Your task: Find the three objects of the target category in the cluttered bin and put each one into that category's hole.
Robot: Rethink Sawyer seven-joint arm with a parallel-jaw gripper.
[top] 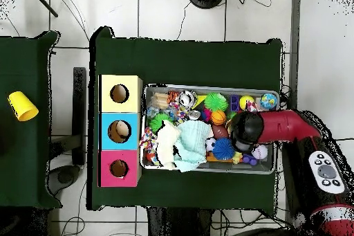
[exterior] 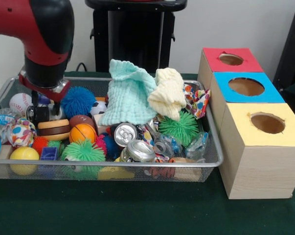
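The silver wire-mesh bin (exterior: 108,168) is full of clutter: a baseball (exterior: 20,102), a blue spiky ball (exterior: 79,100), a toy burger (exterior: 53,129), an orange basketball (exterior: 82,133), green spiky balls (exterior: 179,127), crushed cans (exterior: 139,151), a mint cloth (exterior: 129,93) and a pale yellow cloth (exterior: 168,93). My gripper (exterior: 42,113) is down in the bin's left end, between the baseball and the blue spiky ball, just above the burger. In the overhead view the arm's head (top: 243,128) hides the gripper over the bin (top: 207,87).
Three wooden boxes with round holes stand beside the bin: red-topped (exterior: 230,58), blue-topped (exterior: 246,87) and yellow-topped (exterior: 267,122). They also show in the overhead view (top: 119,131). A yellow cup (top: 23,106) lies on a separate table at the left.
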